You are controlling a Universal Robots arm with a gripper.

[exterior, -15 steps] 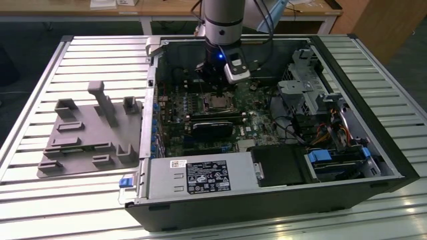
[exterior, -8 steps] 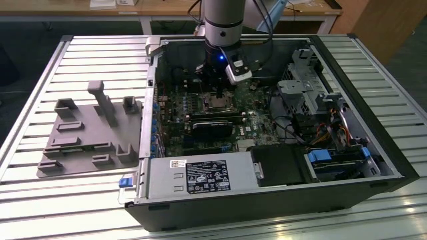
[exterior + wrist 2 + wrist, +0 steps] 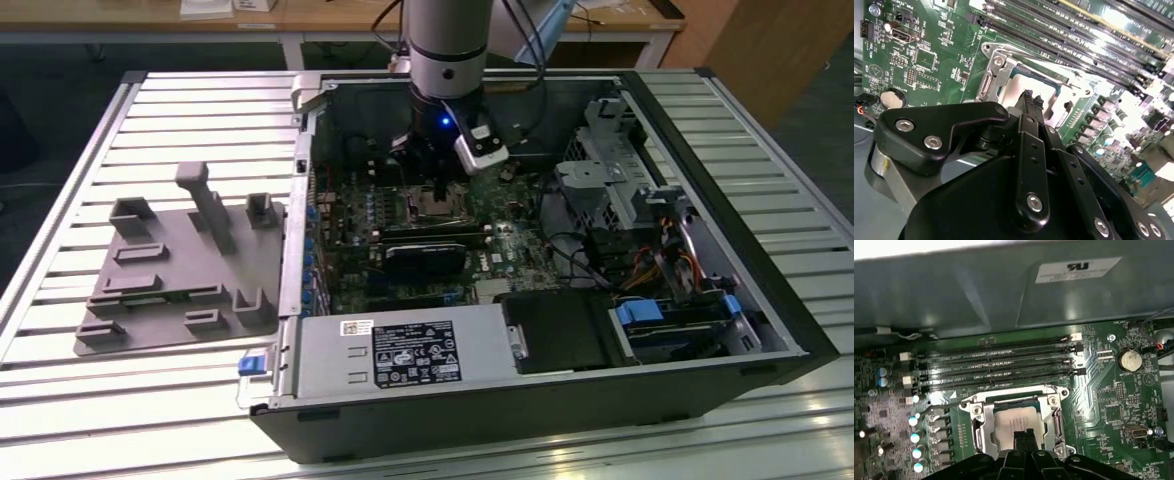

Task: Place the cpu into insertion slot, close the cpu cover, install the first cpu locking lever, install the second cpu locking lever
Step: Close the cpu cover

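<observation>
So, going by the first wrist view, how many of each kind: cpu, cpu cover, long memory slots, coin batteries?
cpu: 1
cpu cover: 1
long memory slots: 4
coin battery: 1
Total: 7

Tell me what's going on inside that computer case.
A single robot arm's black gripper reaches into the open black computer case. Its fingertips are shut with nothing between them, right over the small square cpu with the pale silvery top. The chip is already seated on the green motherboard, and the thin silvery metal cpu cover frame lies flat around it. Whether that cover is latched down is hard to tell.
</observation>
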